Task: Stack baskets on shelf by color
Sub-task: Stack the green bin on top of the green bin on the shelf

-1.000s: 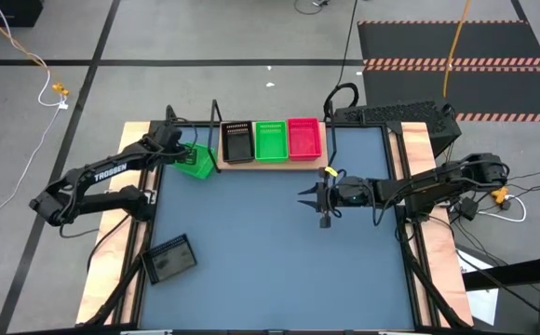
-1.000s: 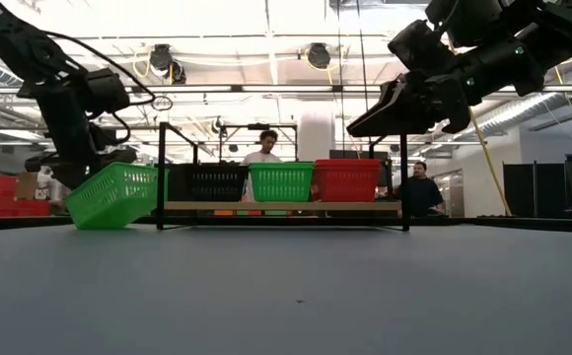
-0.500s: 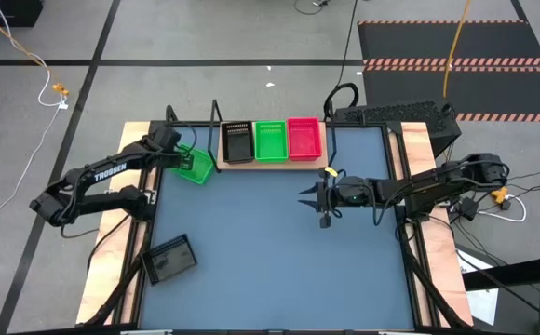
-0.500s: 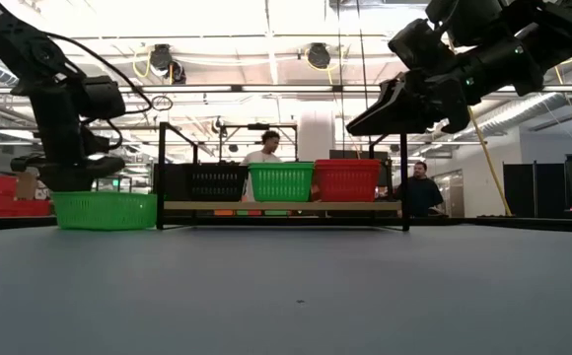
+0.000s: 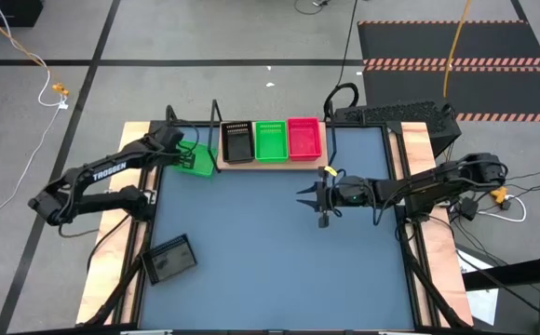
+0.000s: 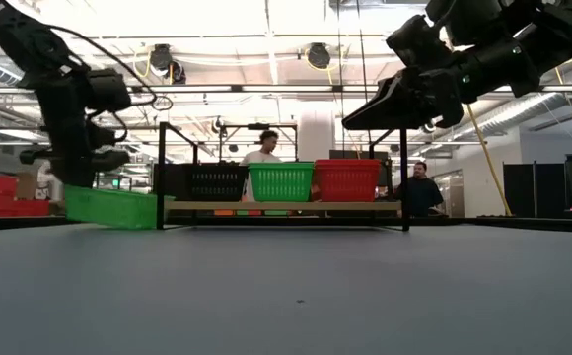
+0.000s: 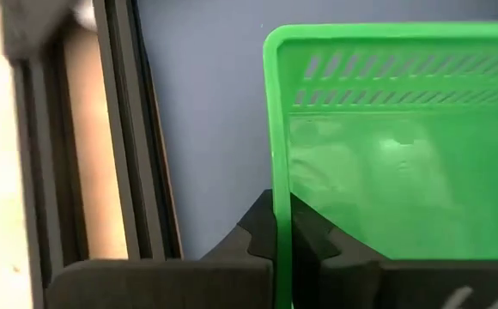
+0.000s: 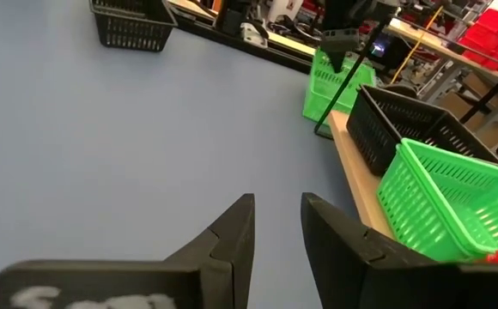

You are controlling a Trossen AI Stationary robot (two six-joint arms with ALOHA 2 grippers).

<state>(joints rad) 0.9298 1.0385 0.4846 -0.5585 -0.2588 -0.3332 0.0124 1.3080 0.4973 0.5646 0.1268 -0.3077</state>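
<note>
While the loose bright green plastic mesh basket point(image 5: 195, 159) sits tipped on the blue-grey table point(image 5: 279, 251) just off the left end of the light wooden shelf point(image 5: 272, 164), the left gripper point(image 7: 282, 233) is clamped shut on its rim, so I'd call this the pickup step. Next it needs lifting over the shelf's wire upright and nesting into the green basket point(image 5: 271, 140) in the middle slot, between the black point(image 5: 237, 142) and pink-red point(image 5: 303, 138) ones. Right gripper point(image 8: 276, 225) hangs mid-table, jaws slightly apart and holding nothing, and another black basket point(image 5: 168, 259) waits near the front-left corner.

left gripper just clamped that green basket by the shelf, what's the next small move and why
Probably lift it. The left gripper is shut on the near wall of the green basket, which sits tilted on the table just left of the shelf. The matching green basket on the shelf is in the middle slot, so it likely must rise above the end upright first.
</note>
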